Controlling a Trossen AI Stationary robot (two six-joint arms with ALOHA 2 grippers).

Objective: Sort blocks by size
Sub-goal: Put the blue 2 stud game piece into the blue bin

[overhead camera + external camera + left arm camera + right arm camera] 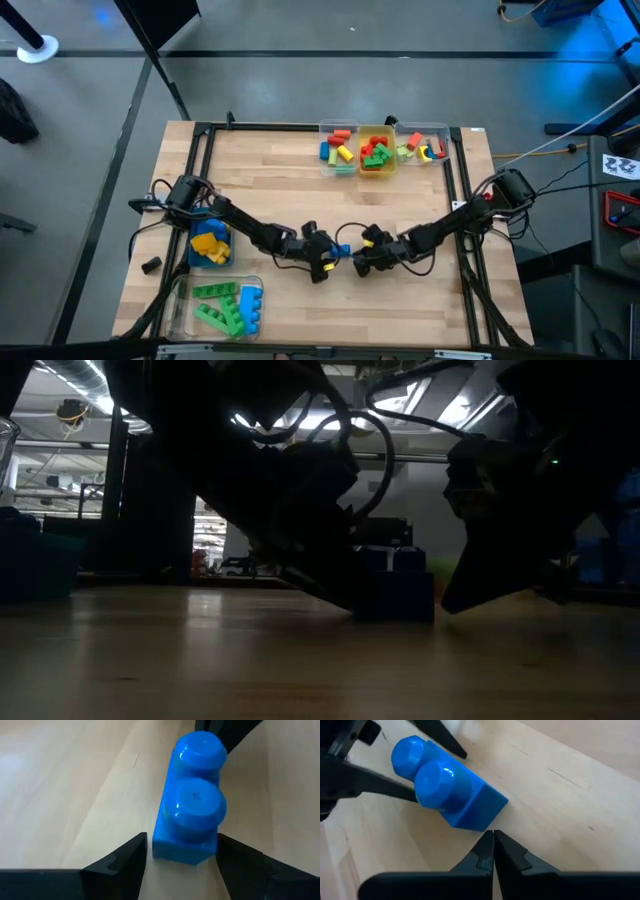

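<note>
Brick: a small blue brick with two round bumps on top lies on the wooden desk, near the front middle, between the two arms.
Left claw: the left claw is part open, one finger on each side of the brick's near end. The fingers sit just beside the brick, and I cannot tell if they touch it.
Right claw: the right claw is pressed together and holds nothing. Its tip sits just beside the brick's far end, across from the left claw.
How the brick feels: it looks like hard, shiny plastic, so it is likely light and stiff. It will not squash or break. The smooth sides may be slippery, and a light brick can skid on the desk if it is bumped.
Where to hold it: the two flat long sides are best. The round bumps would let the fingers slide off. A squeeze low on the body should keep it from tipping.
What could go wrong: the shut right claw is very close, and a nudge could turn the brick out of the left claw's gap.
Other bricks: green and blue bricks lie in a clear bin at the front left, yellow ones in a blue bin beside it, and mixed bricks in small bins at the back.
</note>
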